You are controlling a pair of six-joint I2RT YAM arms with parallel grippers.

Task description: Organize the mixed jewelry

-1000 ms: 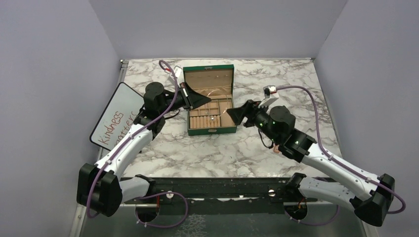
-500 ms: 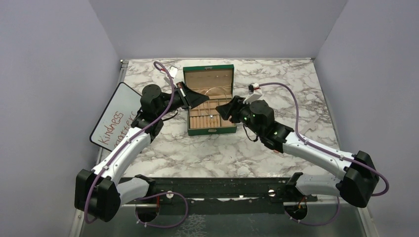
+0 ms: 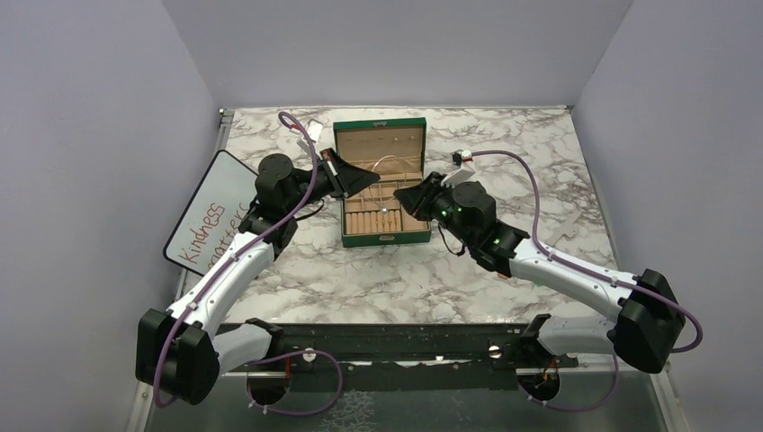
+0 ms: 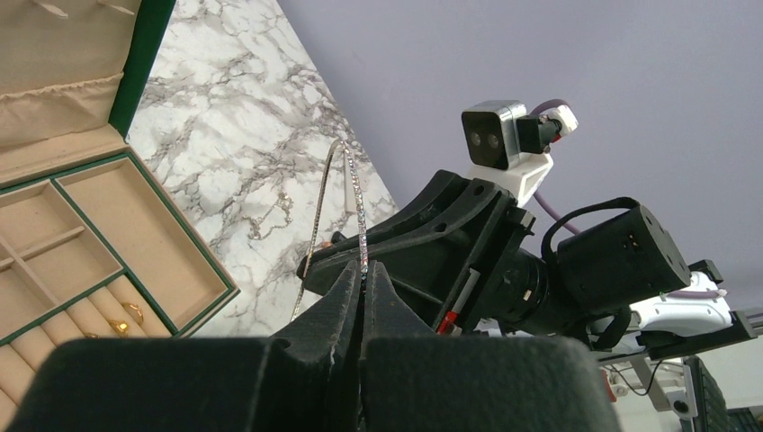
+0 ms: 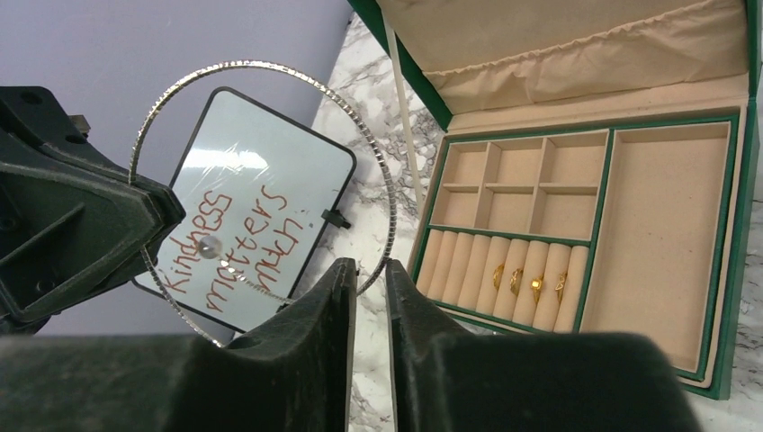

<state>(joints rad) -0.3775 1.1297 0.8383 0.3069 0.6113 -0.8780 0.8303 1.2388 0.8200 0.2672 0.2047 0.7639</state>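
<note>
Pinching the necklace [image 4: 357, 193] between its fingertips, the left hand [image 4: 363, 268] is fully closed on the thin wire. From this grip the wire goes up and bends into a wide round loop that stands free in the air.

The right hand [image 5: 371, 265] meets the same loop from the opposite side. Its two fingers stand only a narrow slit apart, and the lower right part of the loop runs into this slit. The slit looks wider than the wire, so the fingers do not clamp it. A small bead [image 5: 209, 245] sits at the free end of a short chain tail, off the loop.

In the top view both hands hover close together above the open green jewelry box [image 5: 738, 225], with the necklace between them and above the box.

The box has its lid [image 5: 576, 45] standing up at the far side. Four gold rings [image 5: 537, 286] are stuck in the ring rolls at the front of the box, near the right hand. The other compartments show only beige lining.

A whiteboard [image 5: 261, 153] with red writing lies at the left edge of the marble tabletop [image 3: 432, 279], well apart from the box. The right wrist camera sees it through the loop.
</note>
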